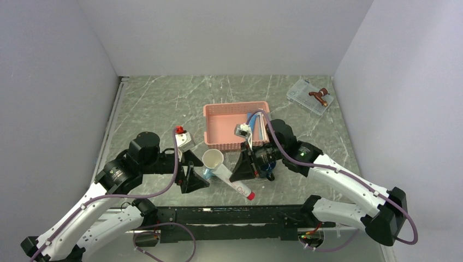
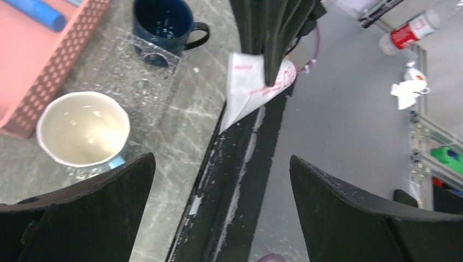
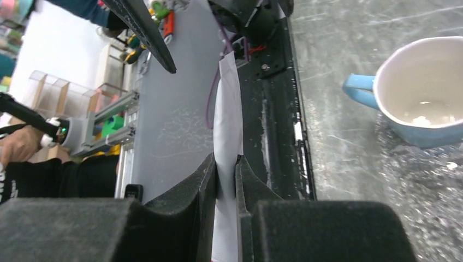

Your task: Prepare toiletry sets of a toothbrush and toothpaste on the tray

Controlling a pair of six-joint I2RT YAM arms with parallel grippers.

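My right gripper (image 1: 241, 168) (image 3: 225, 161) is shut on a white tube with a red cap (image 1: 238, 184) and holds it by its middle over the table's near edge. The tube also shows in the left wrist view (image 2: 248, 90). My left gripper (image 1: 194, 180) (image 2: 221, 159) is open and empty just left of it. The clear textured tray (image 2: 146, 87) (image 3: 423, 183) lies in front of the pink basket (image 1: 218, 126). A blue toothpaste tube (image 2: 37, 11) lies in the basket. Slim whitish toothbrushes (image 1: 255, 119) lie at the basket's right side.
A cream mug with a light blue outside (image 1: 213, 159) (image 2: 82, 128) (image 3: 431, 95) and a dark blue mug (image 2: 166, 24) stand on the tray. A small clear box (image 1: 308, 96) with a brown object sits at the back right. A black rail (image 1: 229, 214) runs along the near edge.
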